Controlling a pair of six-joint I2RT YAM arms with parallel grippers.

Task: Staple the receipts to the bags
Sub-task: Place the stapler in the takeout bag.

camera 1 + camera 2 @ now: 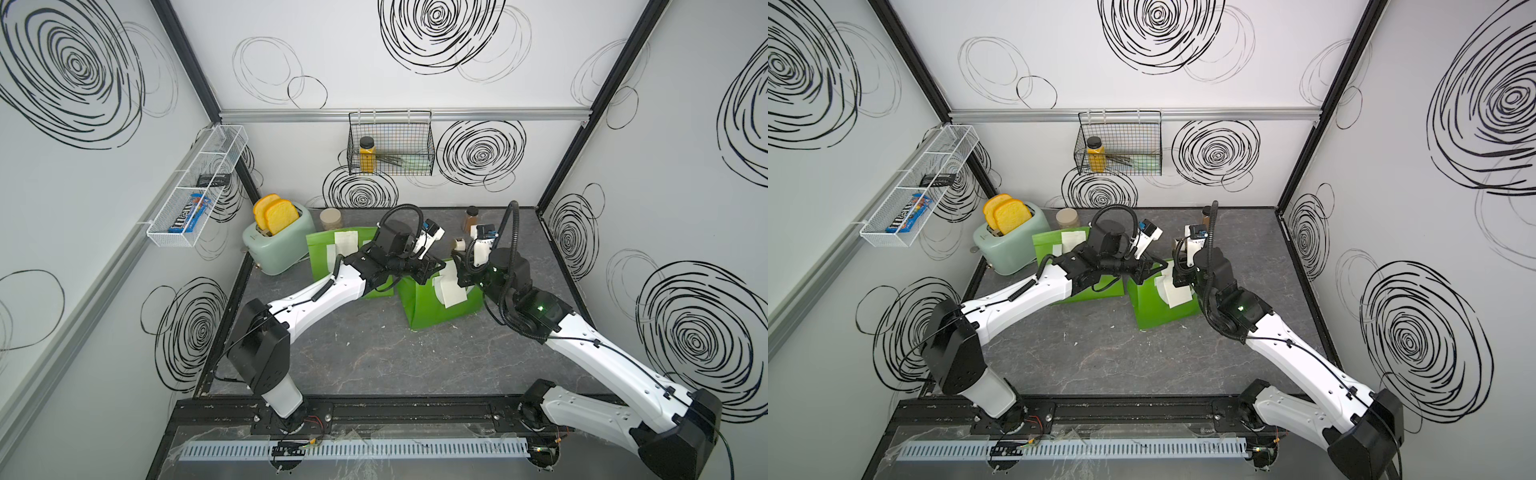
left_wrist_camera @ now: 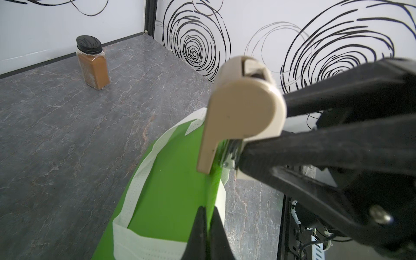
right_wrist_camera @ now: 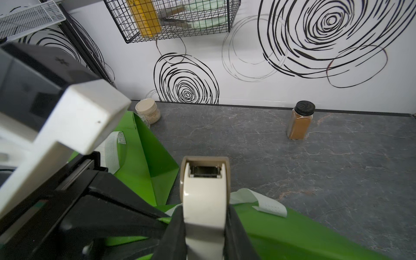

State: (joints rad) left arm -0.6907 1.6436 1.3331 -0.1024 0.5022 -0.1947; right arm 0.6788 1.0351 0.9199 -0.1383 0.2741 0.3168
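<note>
Left wrist view puts the nearer bag (image 2: pixel 171 202) right under the lens. Its top edge is raised off the table (image 1: pixel 374 353), and the left pincer (image 2: pixel 208 216) is closed tight on that edge. A beige stapler (image 2: pixel 243 108) straddles the same edge a little further along. The right pincer (image 3: pixel 204 225) is clamped round the stapler's body at a narrow width.

In a top view the receipt (image 1: pixel 453 293) lies on this bag's face, just beside the white handle. A pale slip also shows behind the pinched edge in the left wrist view. I take it for that receipt but cannot be sure.

To staple well, I'd want the paper and the green fabric both fully inside the stapler's mouth before the squeeze. The left pincer should hold the edge taut so nothing slides out. The bag is floppy, so a skewed bite could catch fabric alone.

The left arm reaches low across the table, its wrist turned toward the right arm. The right arm is bent sharply at the elbow, its wrist angled in over the bag.

The farther bag (image 1: pixel 324 253) stands upright beside the toaster (image 1: pixel 278 245), with a second receipt (image 1: pixel 345 243) on it. A brown spice jar (image 2: pixel 93 65) stands well apart near the back wall.
</note>
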